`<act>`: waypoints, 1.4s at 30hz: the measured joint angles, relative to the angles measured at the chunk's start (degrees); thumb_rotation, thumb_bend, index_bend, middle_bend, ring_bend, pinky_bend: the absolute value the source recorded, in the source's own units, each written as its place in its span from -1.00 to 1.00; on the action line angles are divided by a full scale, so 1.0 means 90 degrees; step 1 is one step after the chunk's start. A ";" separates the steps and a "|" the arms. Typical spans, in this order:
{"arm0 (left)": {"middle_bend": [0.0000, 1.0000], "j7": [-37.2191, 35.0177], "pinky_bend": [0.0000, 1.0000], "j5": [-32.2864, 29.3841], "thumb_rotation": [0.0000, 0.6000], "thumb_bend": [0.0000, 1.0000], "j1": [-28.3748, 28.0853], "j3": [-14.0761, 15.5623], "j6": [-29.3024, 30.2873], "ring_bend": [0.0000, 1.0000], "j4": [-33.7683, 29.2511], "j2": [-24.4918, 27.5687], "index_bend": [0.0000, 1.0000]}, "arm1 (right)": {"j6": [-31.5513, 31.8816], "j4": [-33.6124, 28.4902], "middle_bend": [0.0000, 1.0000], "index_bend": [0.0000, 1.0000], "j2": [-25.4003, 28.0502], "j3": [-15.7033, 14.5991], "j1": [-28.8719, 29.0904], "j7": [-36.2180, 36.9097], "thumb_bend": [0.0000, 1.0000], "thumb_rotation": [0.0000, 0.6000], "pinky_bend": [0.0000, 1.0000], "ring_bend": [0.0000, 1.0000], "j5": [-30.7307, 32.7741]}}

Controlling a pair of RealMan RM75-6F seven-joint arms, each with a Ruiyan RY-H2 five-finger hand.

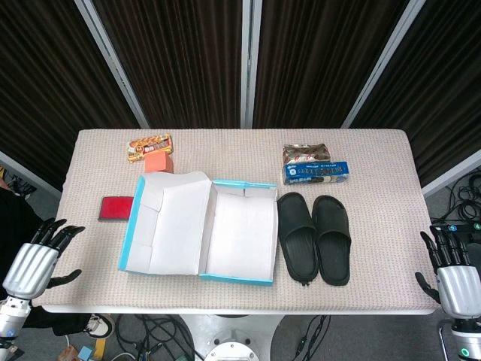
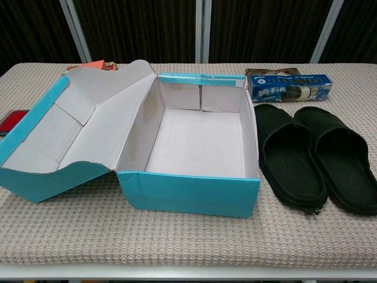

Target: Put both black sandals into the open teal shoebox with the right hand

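Two black sandals lie side by side on the table, one (image 1: pixel 297 235) (image 2: pixel 291 156) right beside the box and the other (image 1: pixel 332 237) (image 2: pixel 341 156) to its right. The open teal shoebox (image 1: pixel 240 280) (image 2: pixel 188 191) has a white empty inside, its lid (image 1: pixel 161 226) (image 2: pixel 53 127) folded out to the left. My right hand (image 1: pixel 453 274) hangs off the table's right front corner, fingers spread, holding nothing. My left hand (image 1: pixel 34 259) sits off the left front corner, fingers apart and empty. Neither hand shows in the chest view.
A blue biscuit pack (image 1: pixel 316 173) (image 2: pixel 288 87) and a brown snack bag (image 1: pixel 306 154) lie behind the sandals. A snack pack (image 1: pixel 149 147), an orange block (image 1: pixel 158 162) and a red flat object (image 1: pixel 116 207) sit behind and left of the box.
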 measured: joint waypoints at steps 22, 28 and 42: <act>-0.54 -0.0132 -0.77 -0.0112 1.00 -0.95 0.0032 0.0026 -0.0050 -0.77 -0.0135 0.0049 -0.65 | -0.1574 -0.2390 -0.98 -1.00 0.1678 -0.0252 0.0716 0.0849 -0.72 1.00 -1.00 -1.00 -0.0205; -0.54 -0.0132 -0.78 -0.0041 1.00 -0.95 0.0055 0.0099 -0.0060 -0.77 -0.0100 -0.0069 -0.65 | -0.3102 -0.3318 -0.91 -1.00 0.2492 -0.0130 0.1552 0.0686 -0.72 1.00 -1.00 -1.00 -0.0006; -0.54 -0.0444 -0.78 -0.0087 1.00 -0.95 0.0140 0.0234 -0.0135 -0.77 0.0001 -0.0018 -0.65 | -0.6139 -0.4896 -0.78 -0.88 0.3426 0.0584 0.3727 -0.0918 -0.72 1.00 -1.00 -1.00 0.2567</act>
